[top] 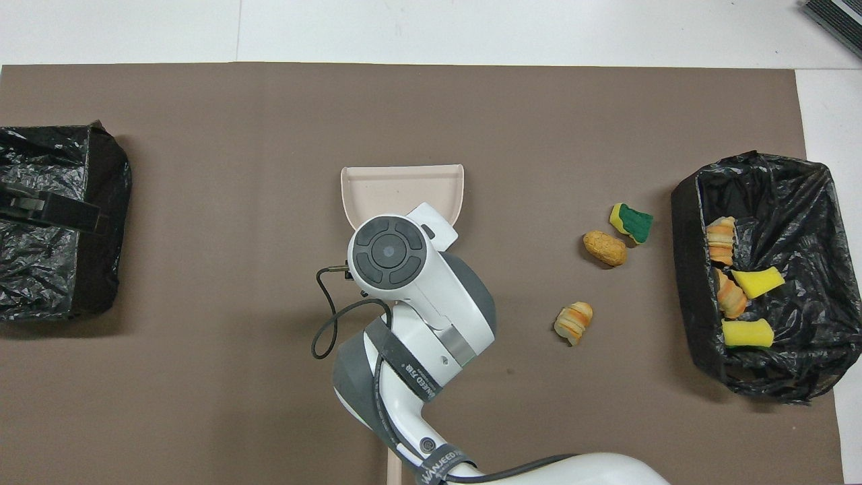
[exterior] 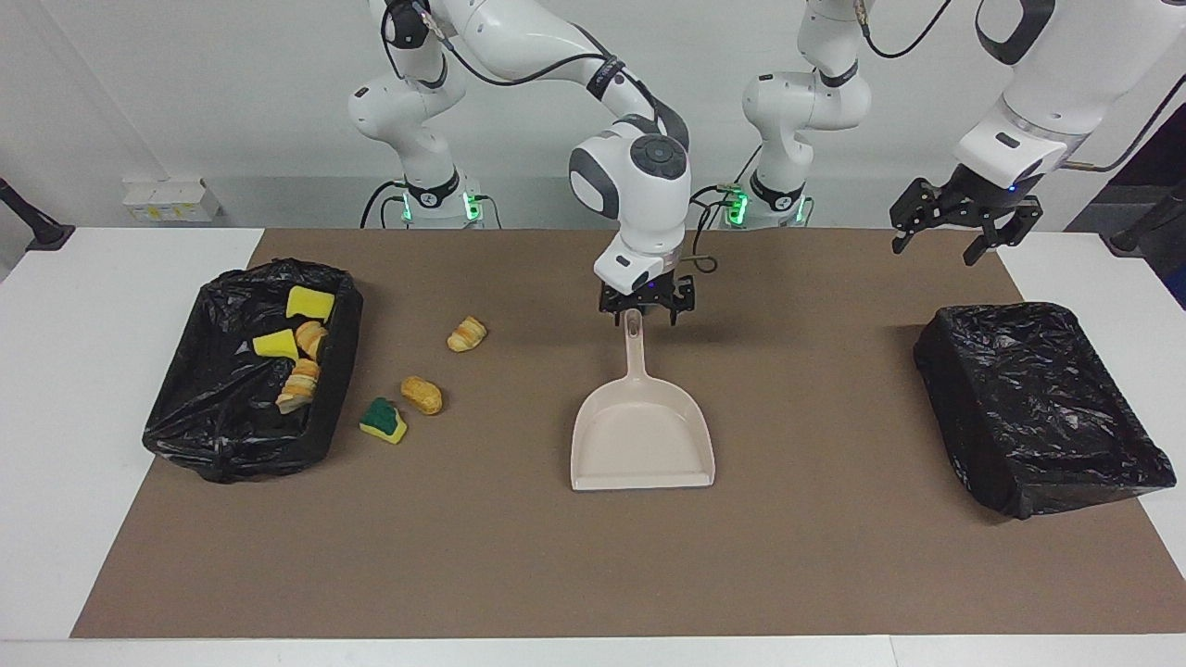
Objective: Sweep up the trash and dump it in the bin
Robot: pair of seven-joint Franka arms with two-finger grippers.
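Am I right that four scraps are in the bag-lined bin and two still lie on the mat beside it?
Not quite: three scraps still lie on the mat, not two, as the facing view shows: two bread lumps and a green-faced sponge piece. Four in the bin is right.

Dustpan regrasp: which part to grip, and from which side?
Grip the dustpan by its narrow handle, coming straight down from above. It lies flat on the mat with the handle pointing toward the robots and the wide scoop mouth away, so only the handle looks slim enough for the fingers. The right gripper hangs open just over the handle's end, probably best placed.
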